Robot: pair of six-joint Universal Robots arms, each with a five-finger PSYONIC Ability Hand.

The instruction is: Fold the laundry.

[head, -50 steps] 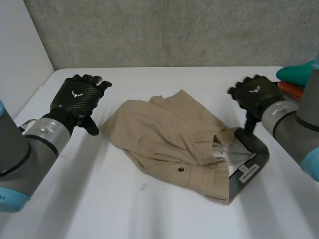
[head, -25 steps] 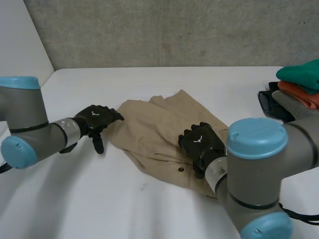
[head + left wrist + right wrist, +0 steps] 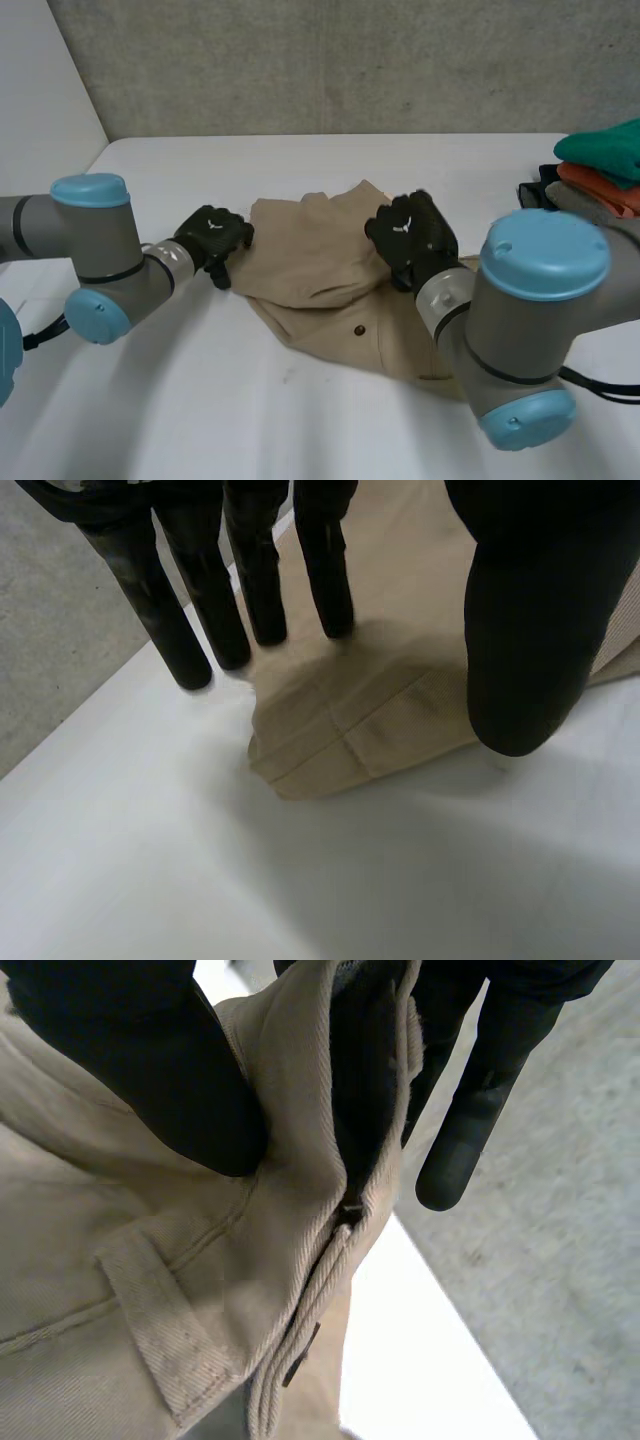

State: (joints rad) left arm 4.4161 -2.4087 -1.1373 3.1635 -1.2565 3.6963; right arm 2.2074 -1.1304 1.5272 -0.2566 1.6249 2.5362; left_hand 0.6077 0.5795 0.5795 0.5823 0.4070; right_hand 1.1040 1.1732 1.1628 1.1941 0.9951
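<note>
1. A white table (image 3: 300, 420) is backed by a concrete wall (image 3: 350, 60); khaki trousers (image 3: 310, 262) lie mid-table.
2. The waistband (image 3: 300, 1220) is pinched by the right hand (image 3: 425, 248); the left hand (image 3: 212, 236) is laid straight-fingered at a hem corner (image 3: 350, 730).
3. The waistband is best carried across level, hem pinned.
4. Each hand is marked with a white emblem (image 3: 402, 227), perhaps a logo; nothing legible.

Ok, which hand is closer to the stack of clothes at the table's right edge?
Right. The right hand pinches the tan trousers on the side toward the stack. The left hand rests at the trousers' opposite edge, farther off.
</note>
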